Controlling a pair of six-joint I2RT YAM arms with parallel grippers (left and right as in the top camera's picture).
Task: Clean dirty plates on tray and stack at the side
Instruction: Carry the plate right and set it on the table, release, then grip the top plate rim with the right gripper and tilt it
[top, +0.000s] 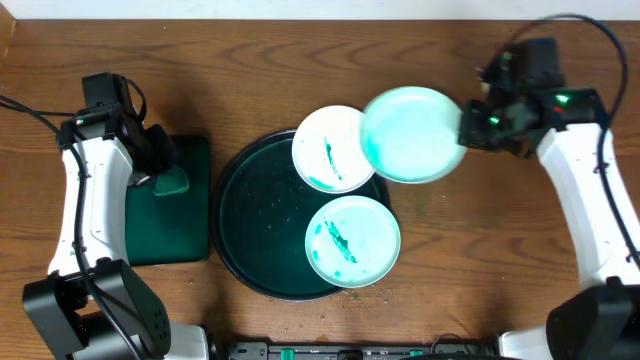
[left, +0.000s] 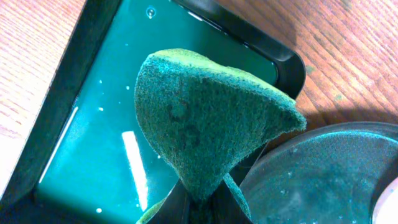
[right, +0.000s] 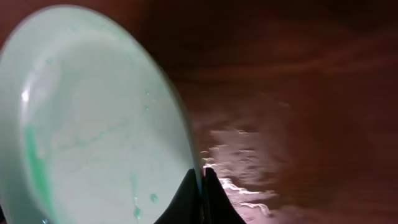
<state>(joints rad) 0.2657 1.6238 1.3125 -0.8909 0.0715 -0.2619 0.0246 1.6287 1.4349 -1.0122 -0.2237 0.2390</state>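
– Green smears on near plate (top: 352, 241) and far plate (top: 330, 148), both on the tray (top: 240, 200). Any stack?
– None yet. Left end effector (left: 202, 202) pinches the sponge (left: 205, 124) over the rectangular tray (left: 93, 143), left edge. Right end effector (right: 203, 186) clamps third plate (right: 93, 124) by its rim, held up toward the far right, faintly streaked. Two left to do, I'd say.
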